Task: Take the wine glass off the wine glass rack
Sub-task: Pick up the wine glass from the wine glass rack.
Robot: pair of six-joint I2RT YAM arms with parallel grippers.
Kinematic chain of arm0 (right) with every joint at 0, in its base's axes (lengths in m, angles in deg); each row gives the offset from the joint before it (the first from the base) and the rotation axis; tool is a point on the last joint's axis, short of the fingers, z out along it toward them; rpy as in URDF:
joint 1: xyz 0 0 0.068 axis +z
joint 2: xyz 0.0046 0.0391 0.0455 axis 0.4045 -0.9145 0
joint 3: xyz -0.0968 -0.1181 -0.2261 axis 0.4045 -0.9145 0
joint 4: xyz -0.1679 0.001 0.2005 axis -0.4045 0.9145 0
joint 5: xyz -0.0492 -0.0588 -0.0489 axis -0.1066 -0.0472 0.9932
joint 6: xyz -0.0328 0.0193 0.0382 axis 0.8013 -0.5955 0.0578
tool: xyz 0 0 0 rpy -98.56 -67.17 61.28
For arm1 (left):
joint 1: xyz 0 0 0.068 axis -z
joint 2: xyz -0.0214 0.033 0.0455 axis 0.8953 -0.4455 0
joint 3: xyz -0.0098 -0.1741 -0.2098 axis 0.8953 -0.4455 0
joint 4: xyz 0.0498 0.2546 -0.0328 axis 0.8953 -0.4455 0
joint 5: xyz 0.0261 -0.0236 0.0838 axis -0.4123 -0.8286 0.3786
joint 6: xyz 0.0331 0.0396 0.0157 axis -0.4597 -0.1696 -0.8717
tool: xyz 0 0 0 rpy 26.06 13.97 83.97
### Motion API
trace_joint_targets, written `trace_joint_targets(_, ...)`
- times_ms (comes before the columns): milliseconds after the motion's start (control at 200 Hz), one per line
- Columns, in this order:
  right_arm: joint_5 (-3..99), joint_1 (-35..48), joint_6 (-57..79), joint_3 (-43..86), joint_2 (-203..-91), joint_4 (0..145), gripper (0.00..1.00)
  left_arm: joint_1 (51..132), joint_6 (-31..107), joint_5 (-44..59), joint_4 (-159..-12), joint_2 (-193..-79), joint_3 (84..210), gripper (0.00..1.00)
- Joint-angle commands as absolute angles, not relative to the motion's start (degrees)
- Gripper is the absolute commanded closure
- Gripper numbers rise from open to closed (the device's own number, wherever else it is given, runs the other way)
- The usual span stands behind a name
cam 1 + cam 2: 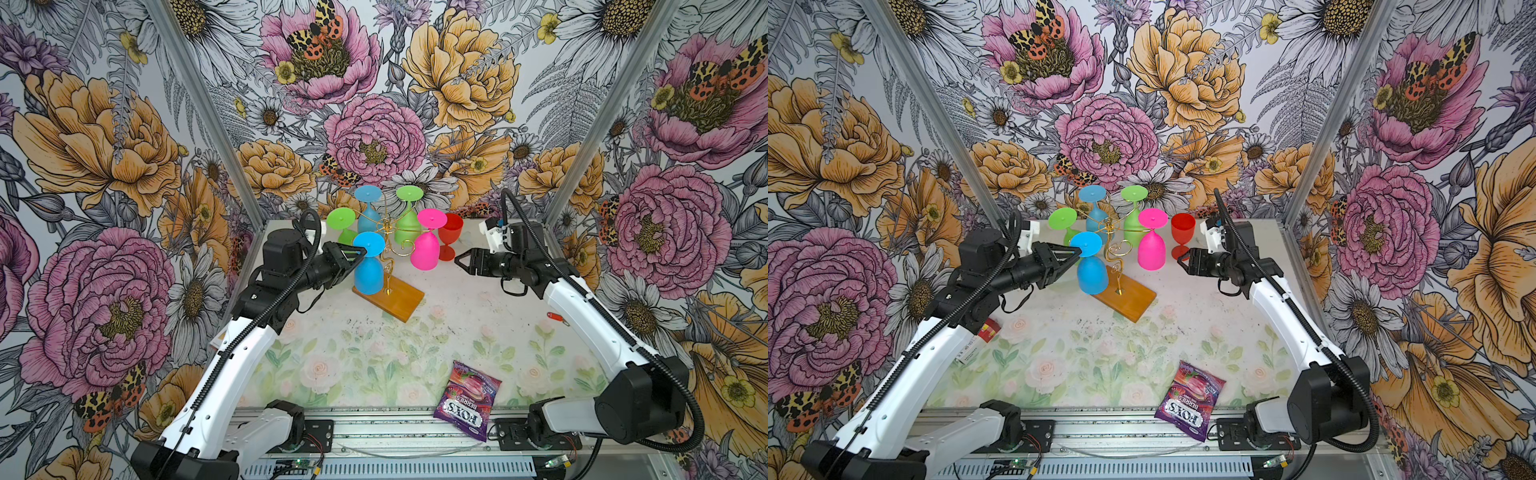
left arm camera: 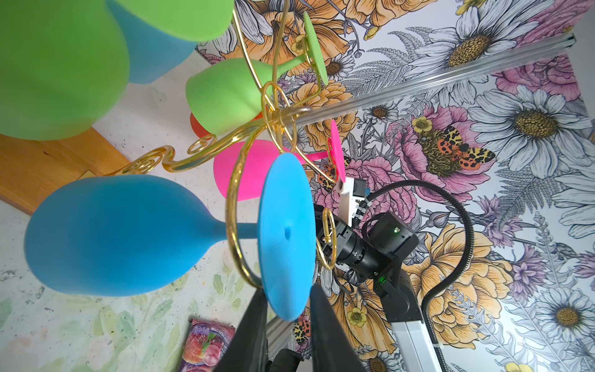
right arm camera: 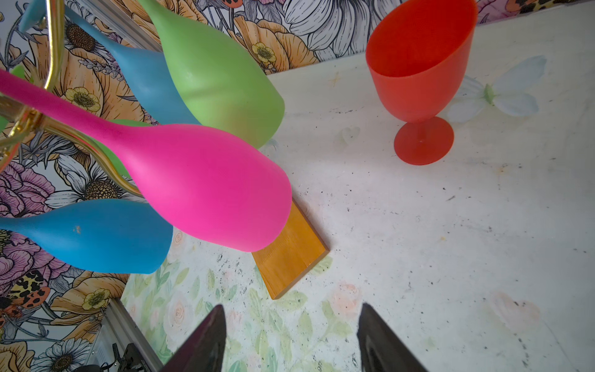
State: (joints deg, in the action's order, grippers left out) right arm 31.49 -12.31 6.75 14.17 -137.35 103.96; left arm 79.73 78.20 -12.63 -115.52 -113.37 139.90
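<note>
At the gold wire rack, left gripper pinches the matte blue glass's disc foot — right gripper gapes empty.

Rack base partly hidden behind blue glass.

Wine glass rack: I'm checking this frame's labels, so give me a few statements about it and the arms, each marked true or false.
The pink glass hangs upside down on the wine glass rack. True.
The red glass hangs there too. False: it stands upright on the table beside the rack.
The left gripper has its jaws on the foot of the front blue glass. True.
The right gripper holds the pink glass. False: its jaws are open, empty and apart from it.
</note>
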Motion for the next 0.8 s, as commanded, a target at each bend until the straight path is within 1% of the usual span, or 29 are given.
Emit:
trace_joint_targets(0,30.51,-12.64,6.15,13.71,-136.03,102.28,0.34,80.34,79.33,-14.33,-112.41,-112.49,139.02,0.75)
trace_joint_targets(525,29.98,-12.88,6.1,13.42,-136.31,101.65,0.34,80.77,80.92,-13.41,-110.8,-113.64,139.13,0.73)
trace_joint_targets(736,29.8,-12.96,6.09,12.9,-135.94,101.29,0.34,80.68,81.58,-12.34,-110.84,-113.83,138.84,0.74)
trace_joint_targets(791,29.76,-13.08,6.1,12.66,-135.85,101.18,0.34,80.68,81.69,-12.06,-110.86,-113.88,138.78,0.75)
